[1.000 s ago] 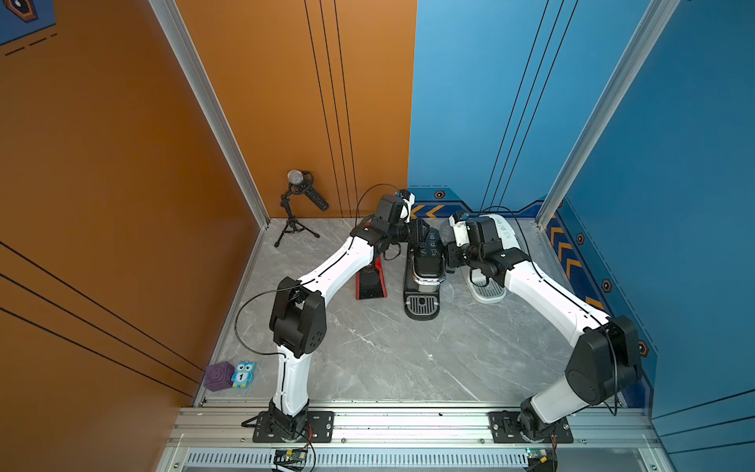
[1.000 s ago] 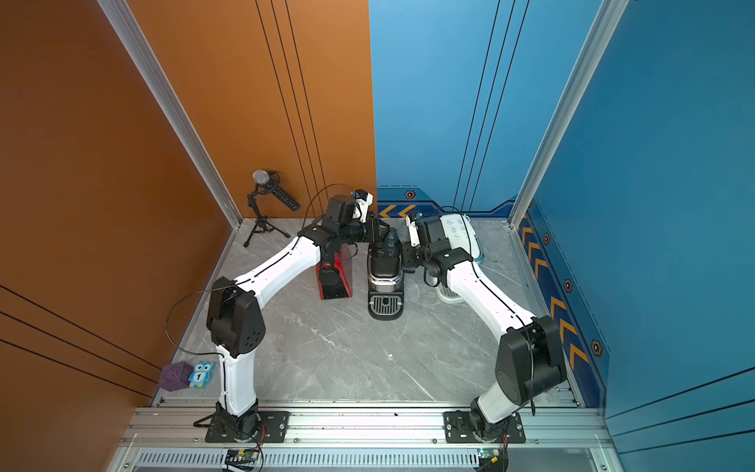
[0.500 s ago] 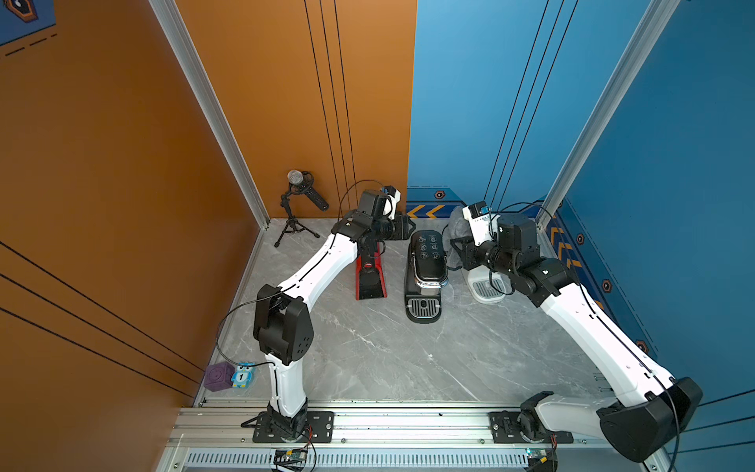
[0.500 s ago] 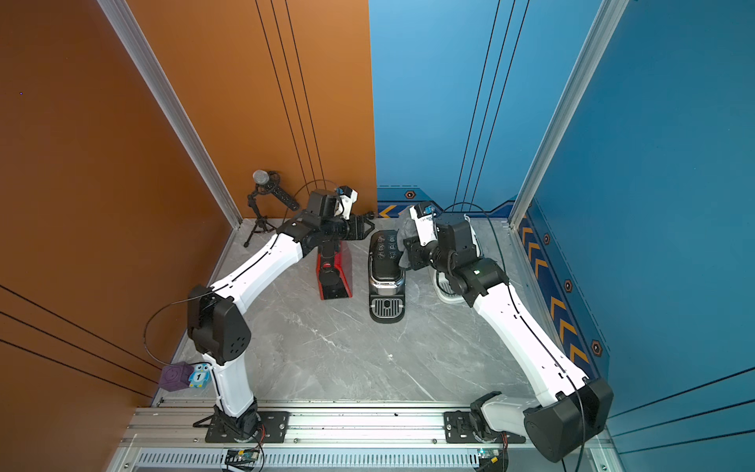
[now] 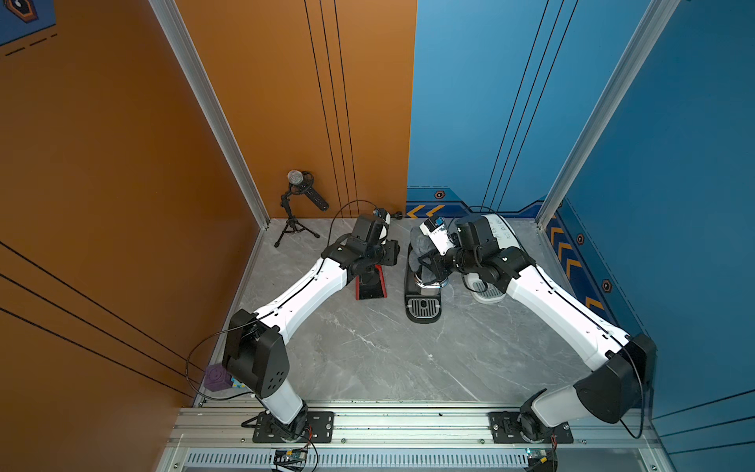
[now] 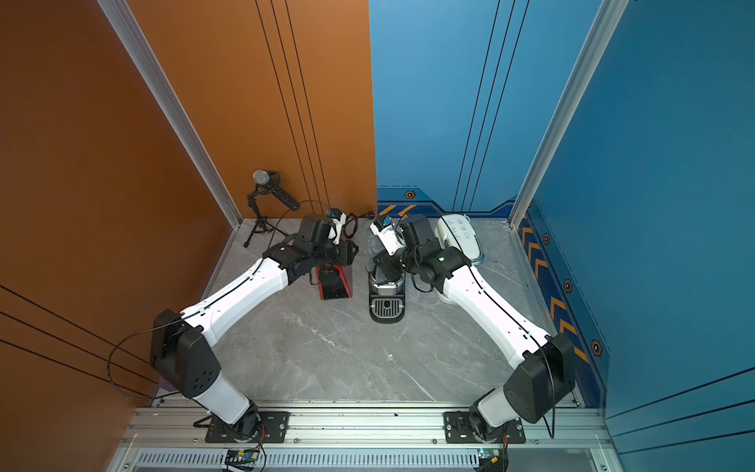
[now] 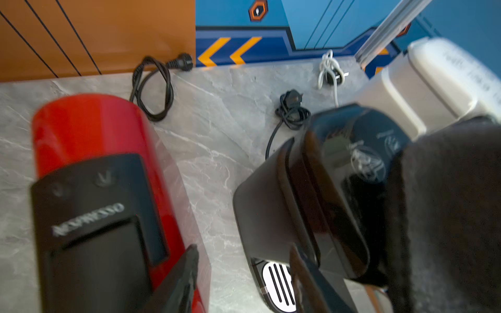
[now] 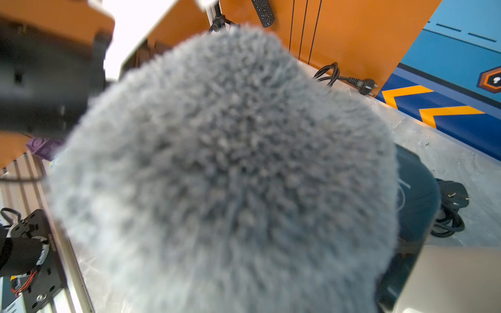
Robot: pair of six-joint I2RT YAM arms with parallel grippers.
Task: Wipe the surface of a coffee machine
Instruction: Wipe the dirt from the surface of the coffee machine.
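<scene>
The right gripper (image 5: 427, 262) is clamped on a fluffy grey microfibre cloth (image 8: 222, 168), which lies over the top of the glossy black capsule coffee machine (image 5: 423, 304), towards its back. That machine stands midway along the grey marble-patterned desk (image 5: 367, 351), near the back edge, with its drip tray facing the front edge. The left gripper (image 7: 243, 249) hovers just beside it with jaws apart and nothing between them, over the gap between it and a red-and-black capsule coffee machine (image 7: 89, 127). A white coffee machine (image 6: 457, 235) stands towards the back right corner. Coiled power cords (image 7: 151, 86) lie along the back edge, and a black microphone on a small tripod (image 5: 295, 204) stands in the back left corner.
</scene>
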